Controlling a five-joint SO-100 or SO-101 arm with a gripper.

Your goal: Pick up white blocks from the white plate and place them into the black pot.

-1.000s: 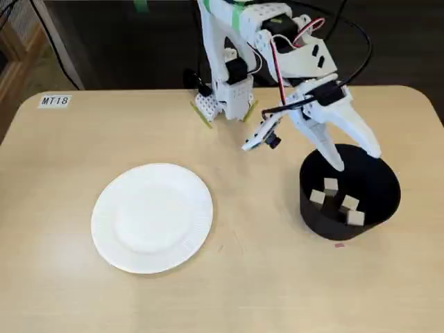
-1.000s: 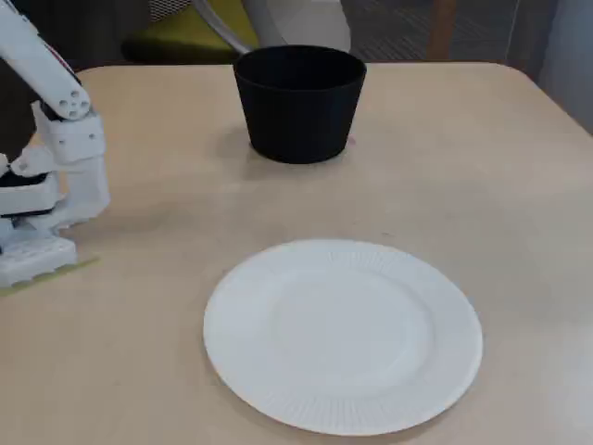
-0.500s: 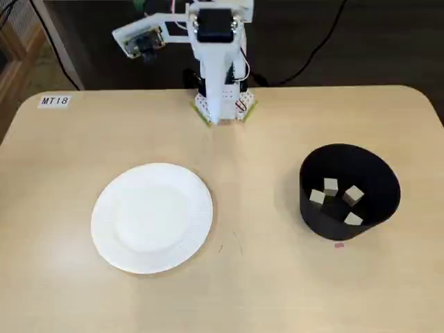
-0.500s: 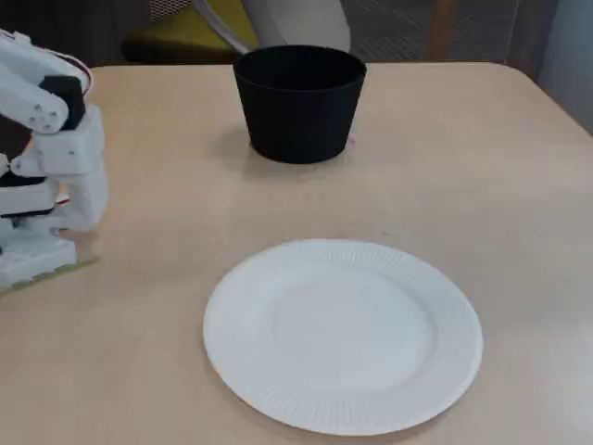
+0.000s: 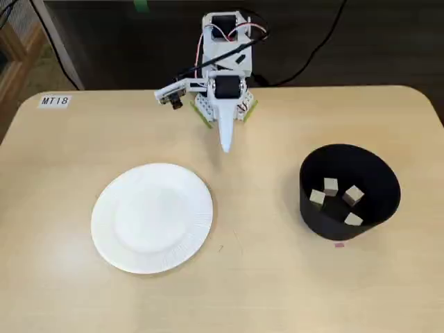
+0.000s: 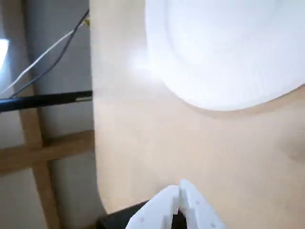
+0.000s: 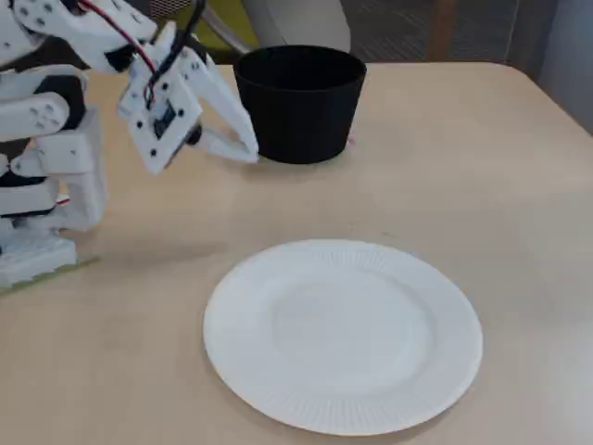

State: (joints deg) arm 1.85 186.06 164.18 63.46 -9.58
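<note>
Looking down, you find the round white ribbed plate (image 5: 152,217) bare and four small cream cubes (image 5: 353,195) inside the matte black cylindrical pot (image 5: 349,191); your pincer (image 5: 226,146) is pressed together, empty — nothing left.

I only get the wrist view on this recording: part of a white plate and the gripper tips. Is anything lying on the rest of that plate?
Observer: No. Both fixed views show the whole round white paper plate with the ribbed rim, and it is bare.
Operator: So where are the blocks?
Observer: Four small cream cubes lie inside the matte black cylindrical pot. The fixed view from above looks straight into it.
Operator: Is the gripper near the pot?
Observer: No. That same view shows the gripper shut and empty, pointing down close to the arm's base, well apart from the pot and short of the plate.
</note>
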